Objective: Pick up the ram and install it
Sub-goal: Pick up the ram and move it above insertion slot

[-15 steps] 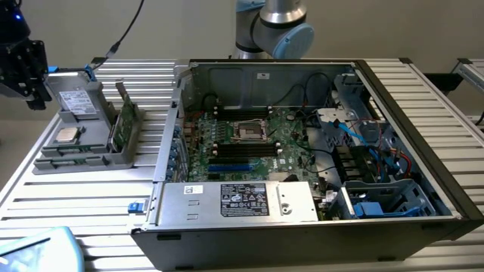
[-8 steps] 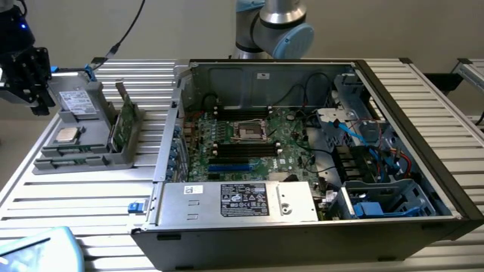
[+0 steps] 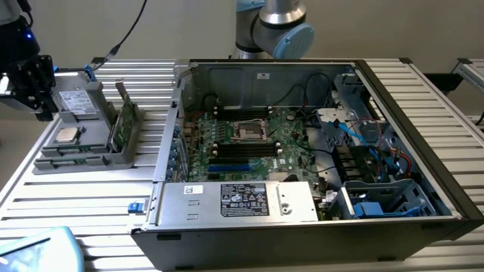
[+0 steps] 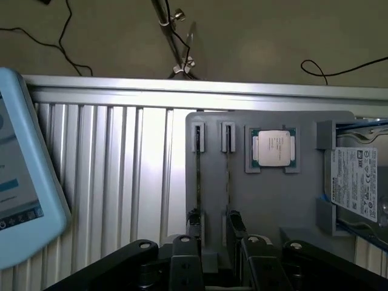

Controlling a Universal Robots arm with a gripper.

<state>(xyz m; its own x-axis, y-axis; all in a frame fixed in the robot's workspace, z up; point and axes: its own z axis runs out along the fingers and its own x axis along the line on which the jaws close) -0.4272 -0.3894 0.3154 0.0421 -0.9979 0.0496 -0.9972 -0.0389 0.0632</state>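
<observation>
The gripper (image 4: 218,267) is partly open and holds nothing. It hangs over the grey holder (image 4: 267,206) on the slatted table (image 4: 121,182), at the exterior view's left of the open computer case (image 3: 250,79).

The ram (image 4: 228,176) stands on edge in a holder slot. This leaves both flat faces free for the fingers to close on. A second board (image 4: 197,182) stands just beside it. Seen edge-on, the ram is probably the one marked.
</observation>
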